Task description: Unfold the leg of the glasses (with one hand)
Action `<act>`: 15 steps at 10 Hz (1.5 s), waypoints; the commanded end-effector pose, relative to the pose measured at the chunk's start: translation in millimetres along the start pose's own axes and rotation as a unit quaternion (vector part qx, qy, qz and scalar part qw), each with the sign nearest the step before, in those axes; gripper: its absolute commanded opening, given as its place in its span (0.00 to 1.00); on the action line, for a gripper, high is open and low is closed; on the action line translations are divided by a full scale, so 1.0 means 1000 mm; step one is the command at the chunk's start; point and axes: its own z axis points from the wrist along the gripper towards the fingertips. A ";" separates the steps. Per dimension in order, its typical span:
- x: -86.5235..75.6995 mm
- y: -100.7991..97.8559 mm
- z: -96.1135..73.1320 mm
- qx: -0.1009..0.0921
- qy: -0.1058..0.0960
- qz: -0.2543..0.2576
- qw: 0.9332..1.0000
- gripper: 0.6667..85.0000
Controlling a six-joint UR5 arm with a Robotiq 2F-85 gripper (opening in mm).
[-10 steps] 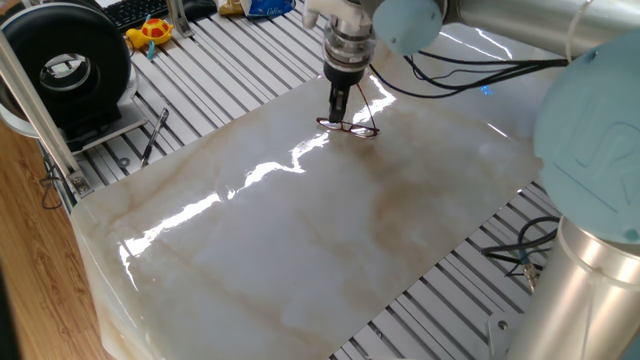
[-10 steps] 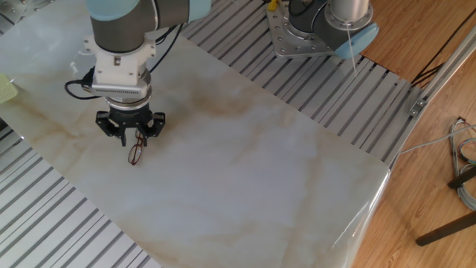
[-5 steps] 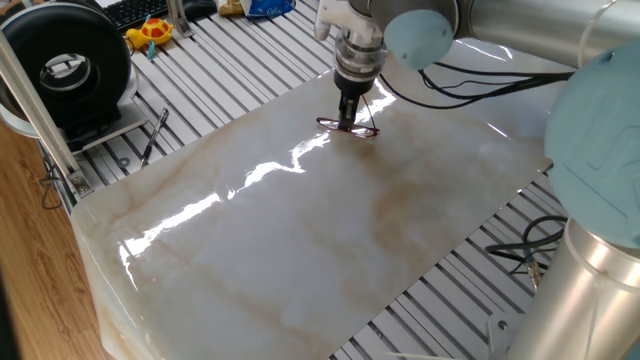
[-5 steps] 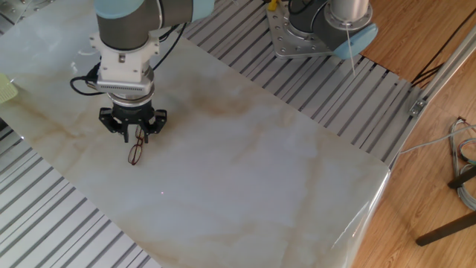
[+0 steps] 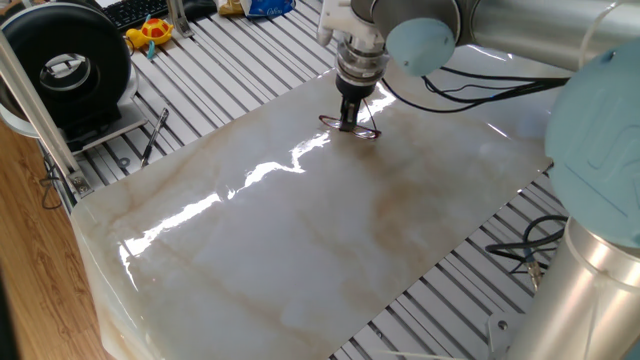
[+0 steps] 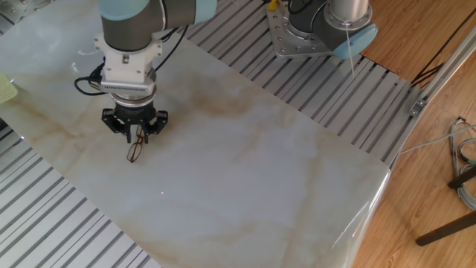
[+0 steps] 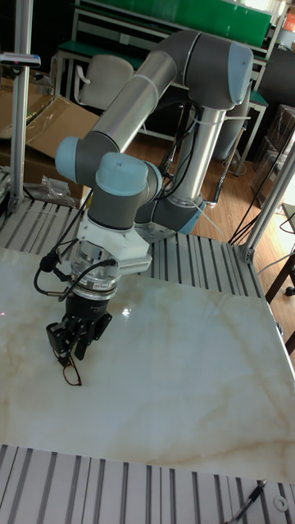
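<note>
The glasses (image 5: 350, 126) (image 6: 135, 152) (image 7: 72, 370) lay flat on the marble table (image 5: 300, 240) (image 6: 245, 156) (image 7: 172, 393), near its edge on the side with the black pen-like tool (image 5: 154, 137). The end effector (image 5: 347, 121) (image 6: 134, 136) (image 7: 68, 350) pointed straight down at them, fingers about half open, tips at the frame; whether they pinched a leg could not be told
</note>
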 end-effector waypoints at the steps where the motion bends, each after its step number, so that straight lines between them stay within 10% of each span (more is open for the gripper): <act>1: -0.003 0.000 0.003 -0.001 -0.006 0.004 1.000 0.43; 3: -0.008 0.001 0.005 -0.002 -0.009 0.005 1.000 0.37; 5: -0.012 0.004 0.001 -0.009 -0.010 0.016 1.000 0.01; 15: -0.023 0.031 -0.096 -0.039 0.037 0.029 0.998 0.01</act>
